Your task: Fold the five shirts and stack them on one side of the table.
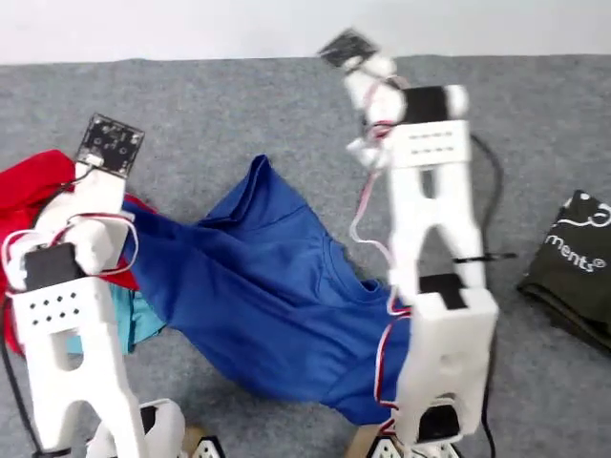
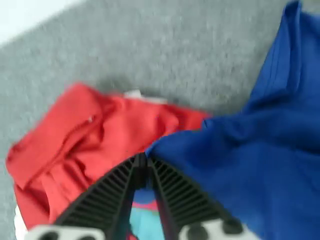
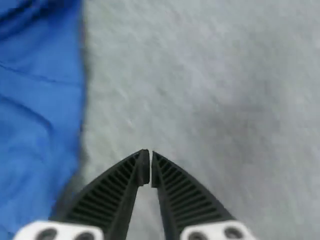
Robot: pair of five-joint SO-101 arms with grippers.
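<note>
Lying crumpled mid-frame, the blue shirt (image 1: 277, 305) seems to await flattening. The left claw (image 2: 145, 162) is closed on the shirt's edge; the right claw (image 3: 150, 160) is closed, empty. Next, the right claw likely must open onto a hem.

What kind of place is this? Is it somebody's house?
Probably a robot test lab: a left arm and right arm stand at a grey carpeted table, with a blue shirt and red shirt waiting.

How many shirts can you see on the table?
4: a blue shirt spread in the middle, a red shirt at the left edge, a teal shirt peeking out beneath those two, and a dark shirt at the right edge. Another may be hidden.
</note>
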